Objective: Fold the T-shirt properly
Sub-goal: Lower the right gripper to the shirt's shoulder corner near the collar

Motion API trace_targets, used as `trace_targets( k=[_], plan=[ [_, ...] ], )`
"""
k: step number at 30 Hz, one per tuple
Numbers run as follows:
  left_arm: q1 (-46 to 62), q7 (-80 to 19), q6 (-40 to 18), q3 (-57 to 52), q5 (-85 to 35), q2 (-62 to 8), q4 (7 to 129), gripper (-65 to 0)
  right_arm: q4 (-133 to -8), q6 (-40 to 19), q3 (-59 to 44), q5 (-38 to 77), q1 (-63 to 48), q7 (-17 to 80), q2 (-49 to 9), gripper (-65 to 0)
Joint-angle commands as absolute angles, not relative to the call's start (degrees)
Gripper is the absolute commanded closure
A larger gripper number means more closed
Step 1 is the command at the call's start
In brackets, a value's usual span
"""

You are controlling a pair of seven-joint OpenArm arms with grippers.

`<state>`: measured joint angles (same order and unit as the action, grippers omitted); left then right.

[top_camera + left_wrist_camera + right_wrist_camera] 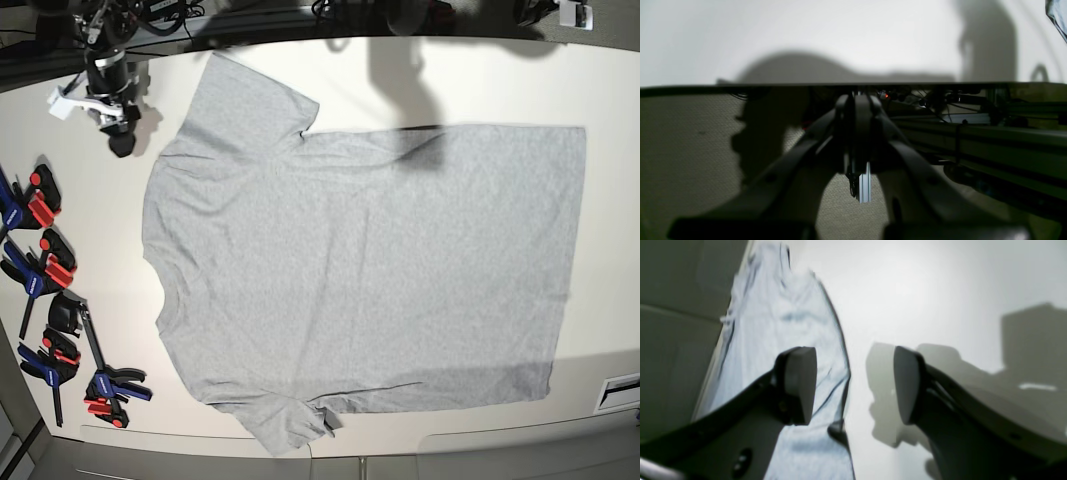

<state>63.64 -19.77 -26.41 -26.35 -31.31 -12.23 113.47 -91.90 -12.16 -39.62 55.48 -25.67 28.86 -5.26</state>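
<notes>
Flat, T-shirt (370, 270) on table (610, 90); right claw (853, 383) agape.

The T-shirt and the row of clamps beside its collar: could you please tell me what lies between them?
Nothing lies there: in the base view, only a bare strip of the white table separates the clamps from the T-shirt.

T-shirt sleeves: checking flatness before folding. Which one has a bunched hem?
The bottom sleeve in the base view: its hem corner is bunched up, while the top sleeve lies flat.
</notes>
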Motion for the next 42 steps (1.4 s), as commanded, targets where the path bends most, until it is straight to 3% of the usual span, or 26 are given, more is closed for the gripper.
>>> trace_targets(
  k=[1, 15, 30, 39, 42],
  plan=[
    [64.75, -18.96, -26.83, -26.63, -32.03, -12.4, 114.26, -2.7, -92.99, -12.8, -38.3, 55.2, -25.21, 27.4, -5.89, -34.4],
    [64.75, -21.04, -26.83, -26.63, -32.05, -12.4, 114.24, -2.7, -92.99, -7.81, -28.53, 44.8, -20.38, 27.05, -5.21, -34.2],
    [64.73, -21.52, -26.83, -26.63, -33.19, -12.43, 114.26, -2.7, -91.33, -5.72, -28.4, 41.45, -19.49, 26.59, -3.46, -34.1],
    [64.6, -22.09, -26.83, -26.63, -35.66, -12.43, 114.26, -2.7, -85.8, -6.31, -28.4, 42.17, -16.34, 26.63, -3.44, -34.0],
    [64.4, -22.02, -26.83, -26.63, -35.66, -12.43, 114.26, -2.7, -85.82, -9.21, -28.4, 42.26, -16.34, 26.68, -3.4, -34.0]
  ],
)
